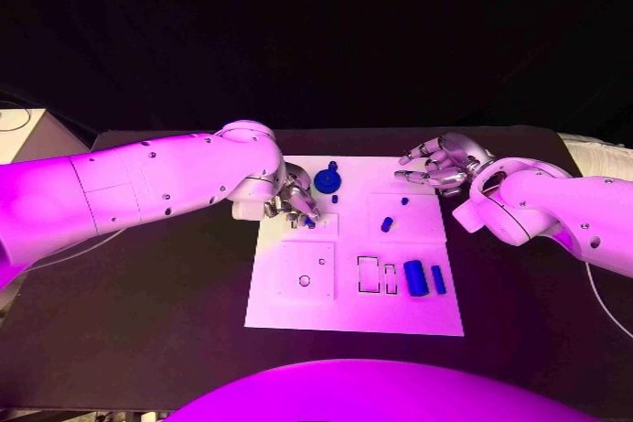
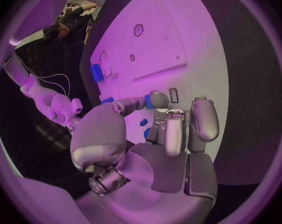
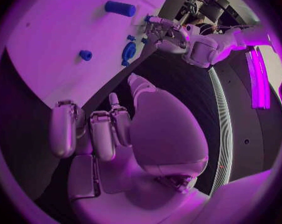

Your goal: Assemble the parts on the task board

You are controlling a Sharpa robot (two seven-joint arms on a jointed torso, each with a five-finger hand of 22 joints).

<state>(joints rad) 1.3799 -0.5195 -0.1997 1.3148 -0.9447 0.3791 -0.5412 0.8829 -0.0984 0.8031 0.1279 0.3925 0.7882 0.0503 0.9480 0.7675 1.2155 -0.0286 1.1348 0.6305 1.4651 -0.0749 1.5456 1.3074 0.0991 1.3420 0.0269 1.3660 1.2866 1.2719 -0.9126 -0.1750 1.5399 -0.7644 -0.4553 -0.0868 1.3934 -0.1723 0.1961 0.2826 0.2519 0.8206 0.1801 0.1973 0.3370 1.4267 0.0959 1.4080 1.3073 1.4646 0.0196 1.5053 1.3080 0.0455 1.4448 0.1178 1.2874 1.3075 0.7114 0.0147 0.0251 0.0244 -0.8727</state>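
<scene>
The white task board (image 1: 297,312) lies mid-table. My left hand (image 1: 293,200) hovers over its far left part and pinches a small blue part (image 1: 310,222) between thumb and a fingertip; the left wrist view shows that part (image 2: 148,102) at the fingertips. My right hand (image 1: 442,166) is at the board's far right corner, fingers apart, holding nothing. On the board are a blue gear-like part (image 1: 327,179), a short blue peg (image 1: 387,224), a blue cylinder (image 1: 415,277) and a thin blue bar (image 1: 438,279). The gear (image 3: 128,52) and short peg also appear in the right wrist view.
Two empty rectangular slots (image 1: 379,275) sit left of the cylinder, and a round hole (image 1: 305,280) lies in the board's near left panel. Tiny blue pieces (image 1: 334,200) lie near the gear. Black table (image 1: 158,294) surrounds the board.
</scene>
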